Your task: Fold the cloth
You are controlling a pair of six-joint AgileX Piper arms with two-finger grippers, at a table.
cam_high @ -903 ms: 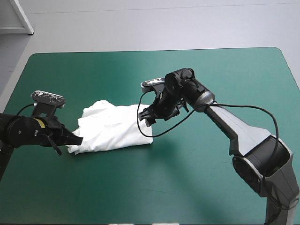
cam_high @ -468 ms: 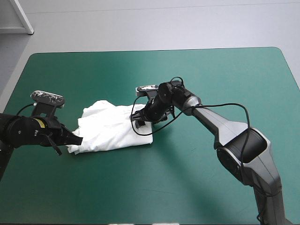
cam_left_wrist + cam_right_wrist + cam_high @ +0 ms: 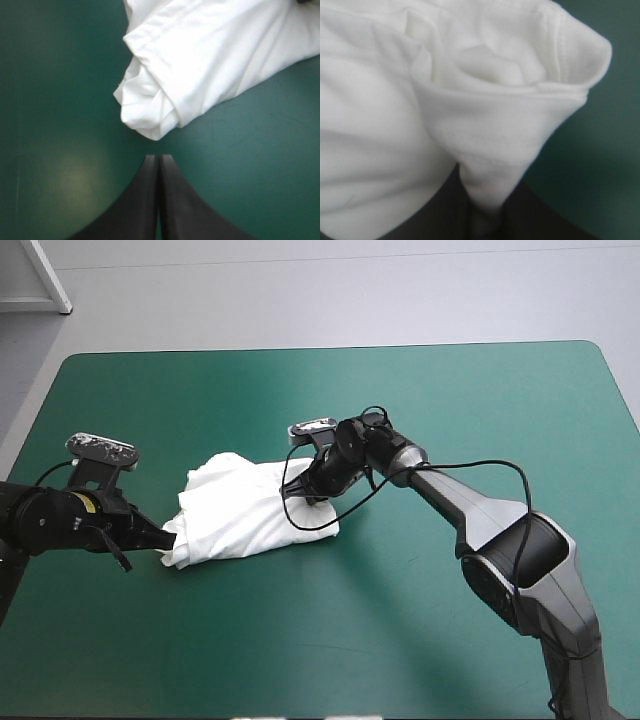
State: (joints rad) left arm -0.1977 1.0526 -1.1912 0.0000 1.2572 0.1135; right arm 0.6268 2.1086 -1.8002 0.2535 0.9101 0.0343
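Position: the T-shirt lies on the tabletop as a loose folded bundle, left of centre, between my two pincers. The layers are uneven, and the corner nearest my left arm shows rolled hems, not a flat edge.

Right pincer: clamped on the T-shirt at the bundle's right-hand corner. The wrist view shows a pinch of doubled cloth with a stitched hem running down between the fingers, and the rest of the garment fills the view ahead. The pincer sits low, at or near the tabletop.

Left pincer: fingers pressed together into a single point and holding nothing. Its tip hovers well above the tabletop, over the bundle's near-left corner.

Assessment: the fold appears well advanced. The step in hand looks like a drag of the whole bundle to the right, led by the right pincer.

Requirement for the next move: the held corner should be pulled to the right, bringing the whole bundle along. My left pincer contributes nothing as it stands. It should stay clear of the near corner. Release should wait until the bundle has moved over.
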